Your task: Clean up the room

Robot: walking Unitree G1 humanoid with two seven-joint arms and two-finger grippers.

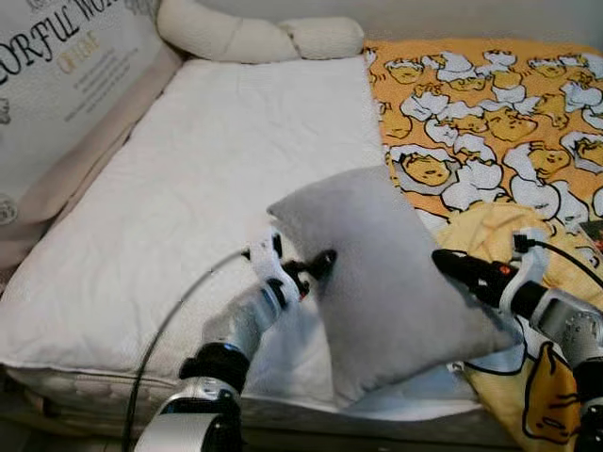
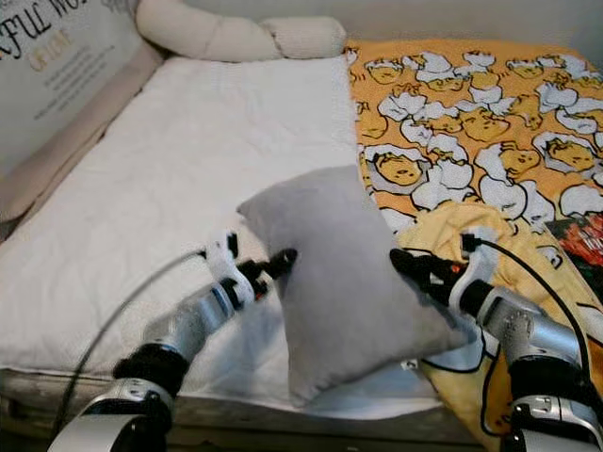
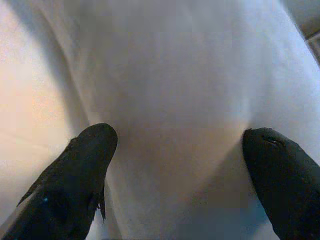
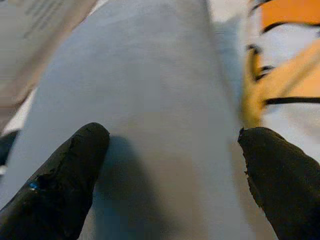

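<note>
A soft grey rectangular cushion (image 1: pixel 391 282) is seen tilted on the near part of a bed covered by a white quilted mattress pad (image 1: pixel 188 198), its lower corner reaching the bed's front edge at about 6 o'clock. It lies between the two grippers. The left gripper (image 1: pixel 316 264) is set against the cushion's edge at 9 o'clock, and the right gripper (image 1: pixel 450 264) against its edge at 3 o'clock. In both wrist views the jaws are spread wide, with grey fabric lying between the black fingers (image 3: pixel 85 165); whether the fabric is actually pinched cannot be told.

An orange blanket printed with yellow and white cartoon characters (image 1: pixel 490 104) is spread from 1 to 3 o'clock, and a bunched yellow part of it (image 1: pixel 528 377) is partly hidden behind the right arm. A cream knotted bolster (image 1: pixel 254 38) is laid along the head of the bed at 12 o'clock. A pale printed panel with lettering (image 1: pixel 57 85) is cut off at 10 o'clock, so its text is not fully readable.
</note>
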